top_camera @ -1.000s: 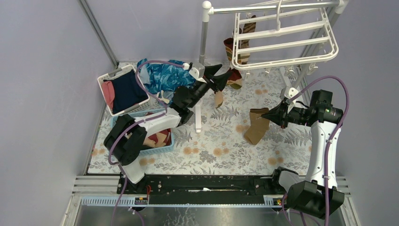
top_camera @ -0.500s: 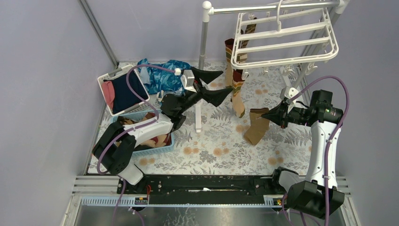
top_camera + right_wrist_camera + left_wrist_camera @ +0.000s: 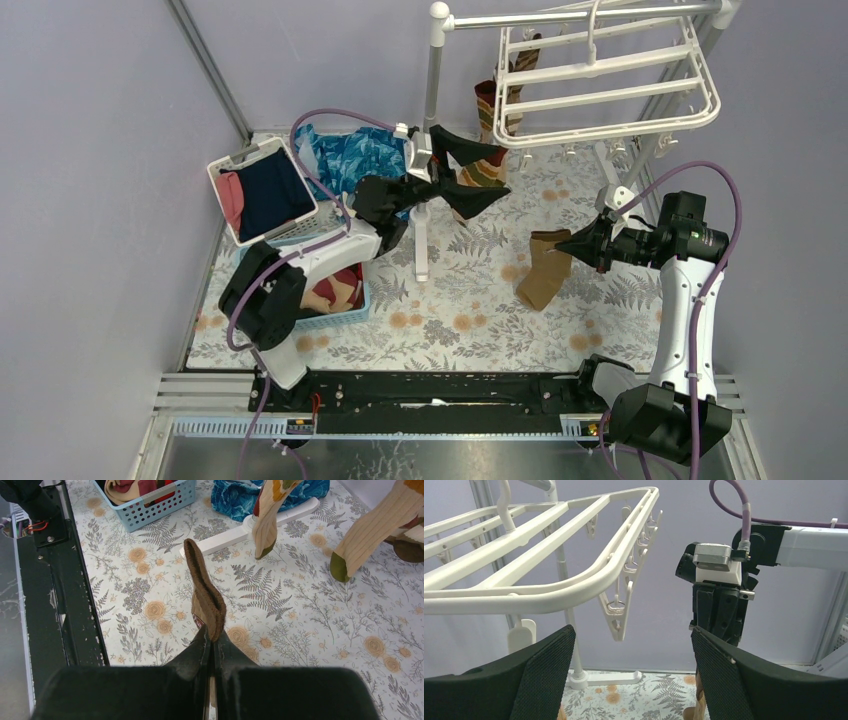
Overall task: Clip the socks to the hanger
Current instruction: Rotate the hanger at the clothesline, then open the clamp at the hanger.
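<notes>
Part of the job is looking done. At least two of the socks are hanging down from the left end of the hanger, which is itself hanging over the far right part of the table. From the right wrist view they are dangling with their toes just above the flowered surface, so they are most likely clipped already.

The left gripper is hovering just beside those hung socks, under the hanger's near left corner. Its jaws are standing spread wide and holding nothing. Through its own camera, one free clip is dangling from the frame just ahead of it.

The right gripper is pinching a plain brown sock by one end, jaws closed tight on the fabric. That sock is hanging over the right part of the table, well apart from the hanger and not yet on any clip.

What is left, by this judgement: bringing the brown sock up to a free clip, then working through the blue basket near the left edge, where more brown and red fabric is lying.
</notes>
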`<act>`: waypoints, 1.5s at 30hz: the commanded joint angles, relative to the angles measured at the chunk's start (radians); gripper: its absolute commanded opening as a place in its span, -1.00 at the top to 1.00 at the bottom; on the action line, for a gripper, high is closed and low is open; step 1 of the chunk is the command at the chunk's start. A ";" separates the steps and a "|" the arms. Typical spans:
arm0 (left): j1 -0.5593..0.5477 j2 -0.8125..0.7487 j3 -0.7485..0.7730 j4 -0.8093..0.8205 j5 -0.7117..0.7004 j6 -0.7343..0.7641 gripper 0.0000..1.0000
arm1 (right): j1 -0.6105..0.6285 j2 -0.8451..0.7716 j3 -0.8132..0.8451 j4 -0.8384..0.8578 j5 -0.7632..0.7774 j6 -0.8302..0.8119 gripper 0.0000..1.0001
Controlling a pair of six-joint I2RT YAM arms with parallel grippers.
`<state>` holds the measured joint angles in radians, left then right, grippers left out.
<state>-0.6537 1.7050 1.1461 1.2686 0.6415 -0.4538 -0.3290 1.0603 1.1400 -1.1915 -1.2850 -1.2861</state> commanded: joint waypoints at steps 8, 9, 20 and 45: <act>-0.069 0.093 0.021 0.131 -0.116 -0.017 -0.72 | 0.005 -0.002 0.002 -0.013 -0.049 -0.013 0.92; -0.076 0.100 0.029 0.132 -0.135 -0.015 -0.72 | 0.005 -0.003 0.001 -0.013 -0.049 -0.014 0.92; -0.093 0.172 0.132 0.115 -0.191 -0.019 -0.62 | 0.006 -0.004 0.001 -0.018 -0.051 -0.021 0.92; -0.149 0.256 0.283 0.066 -0.234 0.002 -0.50 | 0.007 0.000 0.001 -0.033 -0.057 -0.038 0.92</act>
<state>-0.7921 1.9499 1.3895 1.3228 0.4438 -0.4767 -0.3290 1.0603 1.1400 -1.1965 -1.3029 -1.3052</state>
